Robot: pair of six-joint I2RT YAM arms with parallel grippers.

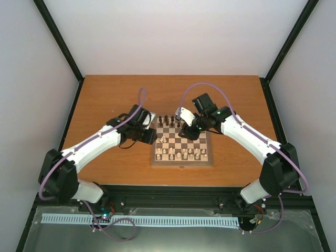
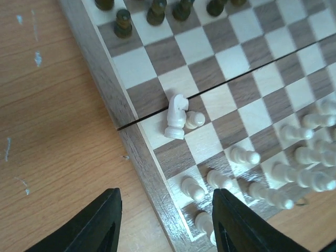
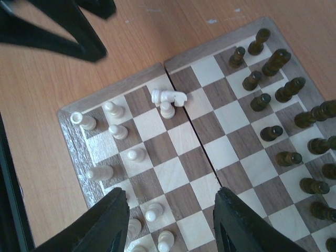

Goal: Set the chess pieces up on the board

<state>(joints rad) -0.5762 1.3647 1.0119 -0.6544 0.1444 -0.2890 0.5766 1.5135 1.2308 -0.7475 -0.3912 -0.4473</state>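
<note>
The board (image 1: 182, 155) lies between my two arms. Dark chess pieces (image 3: 286, 89) stand along its far rows and cream chess pieces (image 2: 302, 157) along its near rows. A cream knight (image 2: 176, 116) lies near the board's left edge by the centre seam, seemingly on its side, touching a cream pawn (image 2: 195, 119). The same knight (image 3: 168, 96) shows in the right wrist view. My left gripper (image 2: 165, 226) hangs open over the board's left border, with nothing between its fingers (image 2: 100, 223). My right gripper (image 3: 170, 223) is open above the middle squares, also holding nothing.
The board sits on a brown wooden table (image 1: 105, 100) with bare wood on all sides. The left gripper's black fingers (image 3: 63, 31) appear at the top left of the right wrist view, off the board's corner. Black frame posts (image 1: 63, 42) and grey walls enclose the table.
</note>
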